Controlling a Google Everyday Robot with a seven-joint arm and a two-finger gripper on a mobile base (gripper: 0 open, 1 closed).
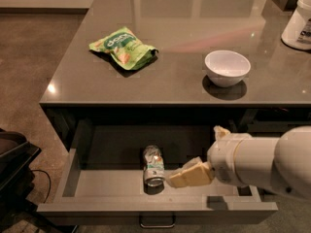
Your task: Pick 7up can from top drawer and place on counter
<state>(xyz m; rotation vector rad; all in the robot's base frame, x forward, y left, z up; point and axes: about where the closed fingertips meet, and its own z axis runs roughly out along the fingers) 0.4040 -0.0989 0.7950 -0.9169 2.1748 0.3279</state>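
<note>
The 7up can (153, 165) lies on its side on the flat grey floor of the open top drawer (102, 186), one shiny end toward the drawer front. My gripper (179, 178) reaches in from the right over the drawer, its cream-coloured fingertips (184, 176) just right of the can's near end, close to it or touching it. The white arm fills the lower right and hides the drawer's right part. The counter (175, 67) spreads above the drawer, dark and glossy.
On the counter lie a green crinkled snack bag (123, 47) at the left and a white bowl (227, 68) at the right. A white container (299, 22) stands at the far right edge. A dark object (12, 161) sits on the floor at the left.
</note>
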